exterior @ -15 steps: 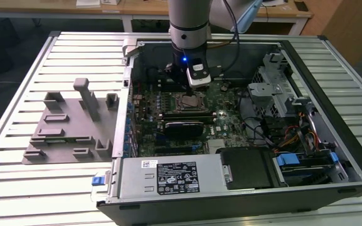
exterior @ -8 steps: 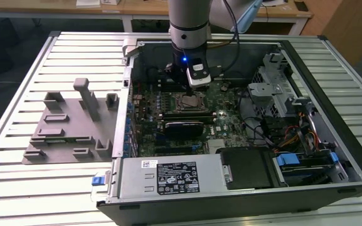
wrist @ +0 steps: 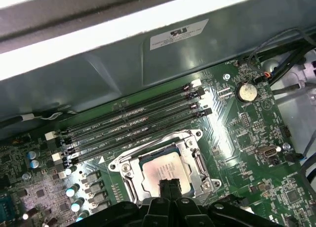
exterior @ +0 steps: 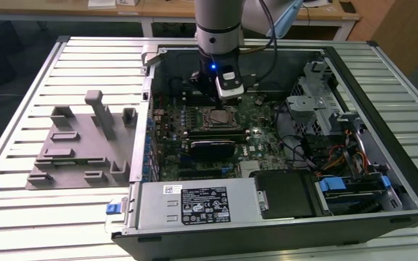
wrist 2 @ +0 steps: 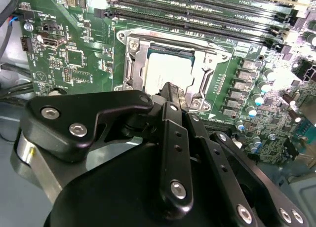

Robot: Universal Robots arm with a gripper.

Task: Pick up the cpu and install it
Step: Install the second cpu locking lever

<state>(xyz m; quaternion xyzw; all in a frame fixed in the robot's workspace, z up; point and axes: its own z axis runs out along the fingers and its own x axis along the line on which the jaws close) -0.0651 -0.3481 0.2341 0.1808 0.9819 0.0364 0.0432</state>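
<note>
Exterior view: slatted desk (exterior: 63, 217) carries an open computer case (exterior: 383, 163), its walls ringing the motherboard (exterior: 263, 136). Arm reaches down inside. Both wrist views show the fingers (wrist 2: 173, 91) pressed together, empty, tips just above the near edge of the cpu (wrist 2: 168, 69), which lies flat in its socket frame (wrist: 197, 160), memory slots (wrist: 133, 126) beyond.

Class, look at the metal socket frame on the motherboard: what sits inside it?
The cpu, pale top up, lies inside the socket frame. The pincer covers its near edge; anything beneath the chip is hidden.
</note>
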